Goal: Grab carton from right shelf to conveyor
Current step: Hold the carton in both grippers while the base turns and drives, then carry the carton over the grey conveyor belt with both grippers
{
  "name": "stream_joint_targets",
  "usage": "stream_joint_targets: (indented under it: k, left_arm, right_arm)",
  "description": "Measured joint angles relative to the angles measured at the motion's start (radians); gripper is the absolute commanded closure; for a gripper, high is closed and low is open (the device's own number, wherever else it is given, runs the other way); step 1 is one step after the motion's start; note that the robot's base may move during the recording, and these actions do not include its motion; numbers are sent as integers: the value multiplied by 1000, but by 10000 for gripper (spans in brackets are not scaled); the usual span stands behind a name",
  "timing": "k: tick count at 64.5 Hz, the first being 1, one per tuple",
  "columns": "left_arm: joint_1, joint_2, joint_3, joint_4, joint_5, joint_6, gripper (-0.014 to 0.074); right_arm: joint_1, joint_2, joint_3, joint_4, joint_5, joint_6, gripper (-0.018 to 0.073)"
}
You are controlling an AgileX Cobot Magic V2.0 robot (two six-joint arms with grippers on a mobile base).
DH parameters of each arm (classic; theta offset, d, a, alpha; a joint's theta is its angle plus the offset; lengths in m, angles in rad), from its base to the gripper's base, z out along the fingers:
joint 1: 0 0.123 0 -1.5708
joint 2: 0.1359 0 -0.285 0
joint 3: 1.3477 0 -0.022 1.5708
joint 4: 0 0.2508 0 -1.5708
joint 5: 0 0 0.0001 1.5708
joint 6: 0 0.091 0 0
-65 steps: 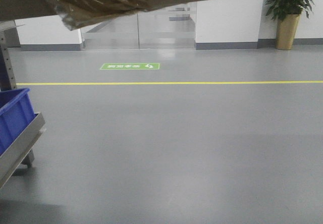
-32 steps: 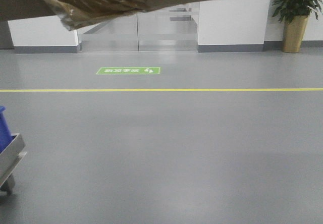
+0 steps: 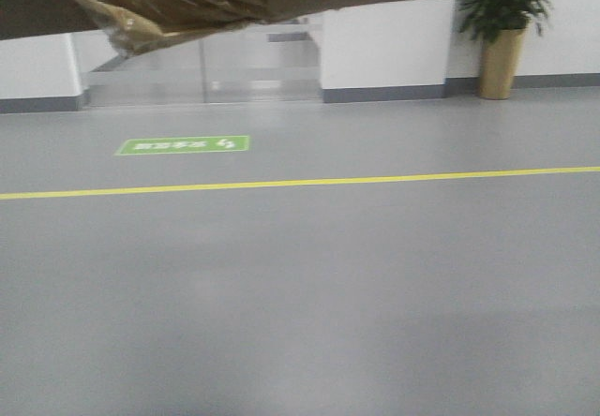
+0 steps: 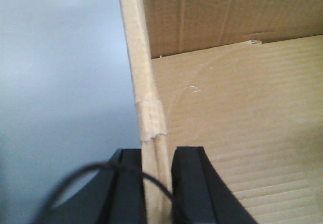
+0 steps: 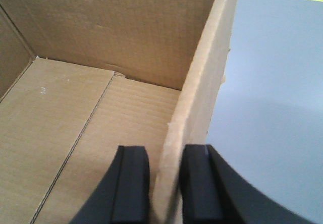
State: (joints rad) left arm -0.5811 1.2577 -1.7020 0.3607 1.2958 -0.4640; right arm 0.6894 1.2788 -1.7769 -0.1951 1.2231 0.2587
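The carton [image 5: 96,103] is matt brown corrugated cardboard, faintly ribbed inside, its cut wall edges rough and fibrous. On the carton's lower edge a tape scrap [image 3: 141,8] is glossy, tan and crinkled. Against the carton's walls, the left gripper [image 4: 154,183] and right gripper [image 5: 164,183] look smooth, matt black. Below the carton the floor [image 3: 300,294] is smooth grey, softly sheened.

Left gripper [image 4: 157,151]: two matte black block fingers [image 4: 187,178] are showing flat tops and squared corners. A thin black cable [image 4: 93,166] is looping across the base of these fingers. Right gripper [image 5: 164,148]: two matte black fingers [image 5: 132,183] are showing rounded upper corners, one widening downward.
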Motion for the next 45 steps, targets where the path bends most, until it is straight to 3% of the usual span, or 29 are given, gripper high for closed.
stream_joint_targets:
  k: [22, 45]
  left_arm:
    - [0, 0, 0, 14, 0, 0, 613]
    - [0, 0, 0, 85, -7, 0, 613]
  right_arm:
    - [0, 1, 0, 0, -4, 2, 627]
    - [0, 2, 0, 8, -19, 2, 627]
